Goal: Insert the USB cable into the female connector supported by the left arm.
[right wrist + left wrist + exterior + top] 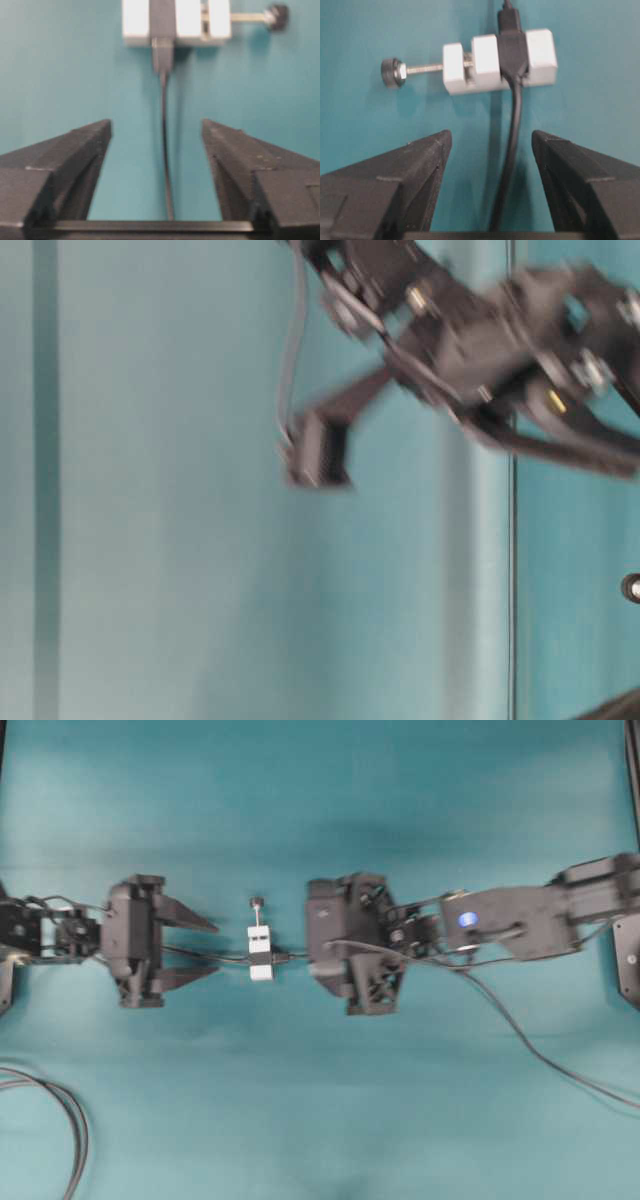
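The female connector [259,954] lies on the teal table [320,1120] between the two arms, held by neither. It is a black cable end held across the middle of a small white clamp block in segments, with a threaded screw ending in a black knob [393,73] out of one side, and a thin dark lead [512,150] running back between the left jaws. The USB cable [165,150] is a thin dark grey line ending in a small dark plug [162,52] that sits against the block's face; it appears to be seated, though how deep cannot be told. The left gripper [490,145] stands spread, its pointed jaws either side of the lead and short of the block, gripping nothing. The right gripper [156,132] is likewise wide apart and empty, the USB cable passing between its jaws without contact. Judged handling: the block looks light, rigid and smooth-sided, liable to slide or pivot on the table if nudged; best taken across its flat white faces, clear of the screw. The cables are limp and give no purchase for pushing; the stiff plug body is the place to hold. The table-level view is too blurred to add anything.
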Controlling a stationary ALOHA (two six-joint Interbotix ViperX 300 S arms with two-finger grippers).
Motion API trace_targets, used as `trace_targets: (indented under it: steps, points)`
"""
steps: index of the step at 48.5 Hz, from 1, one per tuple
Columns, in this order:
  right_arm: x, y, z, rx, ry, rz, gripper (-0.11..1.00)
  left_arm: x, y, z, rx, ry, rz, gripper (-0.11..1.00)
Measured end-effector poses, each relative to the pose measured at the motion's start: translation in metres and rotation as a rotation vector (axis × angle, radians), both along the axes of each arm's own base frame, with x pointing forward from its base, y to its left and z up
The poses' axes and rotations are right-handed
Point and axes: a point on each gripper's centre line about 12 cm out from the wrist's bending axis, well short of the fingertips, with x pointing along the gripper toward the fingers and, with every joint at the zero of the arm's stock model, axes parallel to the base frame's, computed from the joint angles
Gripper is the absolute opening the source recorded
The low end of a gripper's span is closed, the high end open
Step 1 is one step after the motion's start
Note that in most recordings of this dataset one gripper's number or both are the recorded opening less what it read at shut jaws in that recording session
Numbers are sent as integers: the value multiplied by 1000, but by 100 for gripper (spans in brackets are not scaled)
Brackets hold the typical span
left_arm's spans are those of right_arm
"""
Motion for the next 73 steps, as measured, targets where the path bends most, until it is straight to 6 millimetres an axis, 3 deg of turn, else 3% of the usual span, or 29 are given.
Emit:
trace_targets:
  steps: [14, 21, 37, 73]
  points:
    - [-48, -2, 32, 74, -103, -61, 74, -10, -6, 36, -13, 4, -11, 69]
    - [-73, -2, 35, 126, -173, -83, 73, -15, -8, 50, -19, -15, -13, 69]
    - [-126, 3, 45, 156, -316, -53, 74, -50, -11, 70, -18, -117, -24, 68]
    - [-219, -3, 54, 144, -543, -78, 74, -97, -13, 81, -24, -93, -27, 68]
